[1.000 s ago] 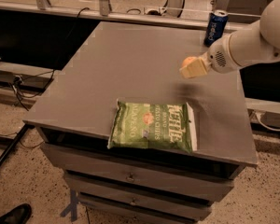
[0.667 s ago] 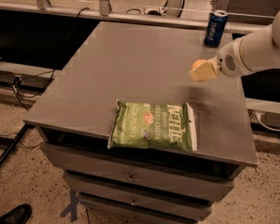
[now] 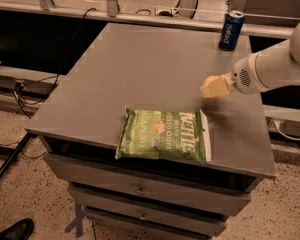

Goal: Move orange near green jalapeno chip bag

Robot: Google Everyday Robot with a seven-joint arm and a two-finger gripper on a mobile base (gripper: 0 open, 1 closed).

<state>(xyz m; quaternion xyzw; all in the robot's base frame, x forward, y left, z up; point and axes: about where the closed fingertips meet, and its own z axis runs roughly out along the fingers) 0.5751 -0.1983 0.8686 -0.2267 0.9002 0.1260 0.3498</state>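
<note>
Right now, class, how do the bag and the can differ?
The bag is green and flat; the can is blue and cylindrical. The bag lies at the near edge of the table; the can stands upright at its far right corner. The bag is far wider than the can. Both rest on the table, clear of the tool, which is releasing the orange above it, between them.

End effector [image 3: 213, 88] releases orange [image 3: 209, 79] over table [image 3: 140, 59] near green chip bag [image 3: 165, 136].
</note>
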